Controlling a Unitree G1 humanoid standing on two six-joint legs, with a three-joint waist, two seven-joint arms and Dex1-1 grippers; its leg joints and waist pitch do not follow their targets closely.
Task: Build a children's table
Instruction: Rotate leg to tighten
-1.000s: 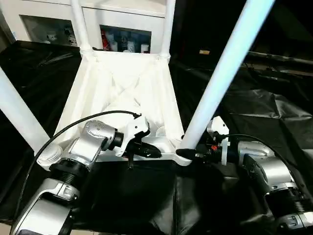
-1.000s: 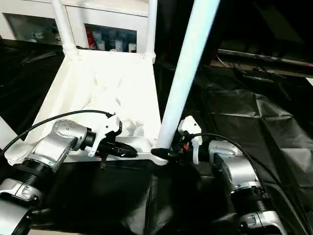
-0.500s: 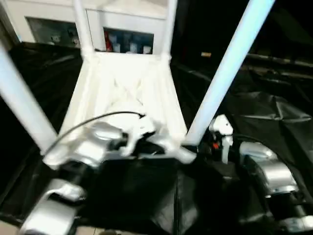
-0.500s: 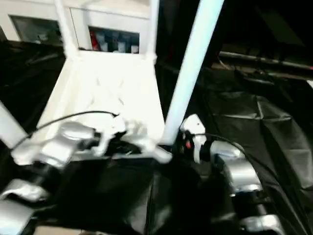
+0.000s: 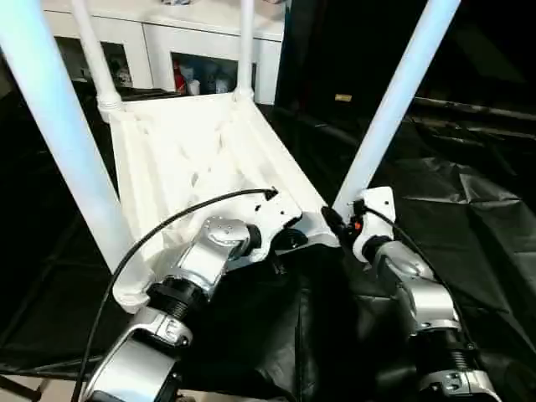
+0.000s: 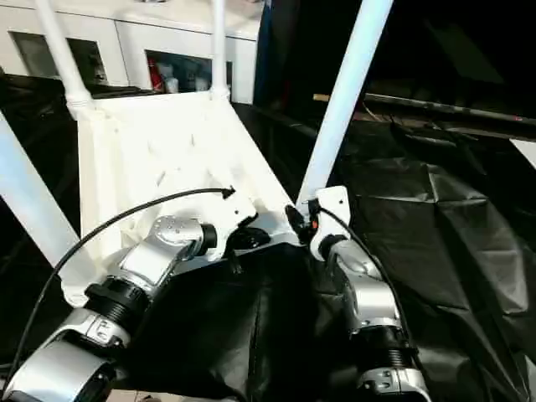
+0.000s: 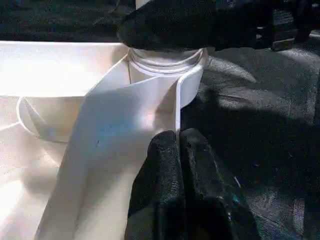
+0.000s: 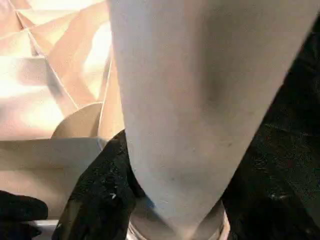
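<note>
The upside-down table top [image 5: 193, 159] lay on the black-covered counter [image 5: 469, 201]. At its near corner socket [image 7: 167, 65], the right tool [image 5: 342, 228] clamped the upright leg [image 5: 394, 100], while the closed left tool [image 7: 180, 165] pinched the rim beside it.

The two head views look forward and down from above the silver forearms, set slightly apart sideways, and share the upturned children's table [image 5: 201, 151], its four legs and the black sheet [image 5: 469, 209] beneath. The left wrist view sits very close behind the left claw [image 7: 179, 150], facing along it to the near corner socket [image 7: 167, 62]. The right wrist view looks from close up at the leg [image 8: 200, 100] in that same socket, which both wrist views share.
</note>
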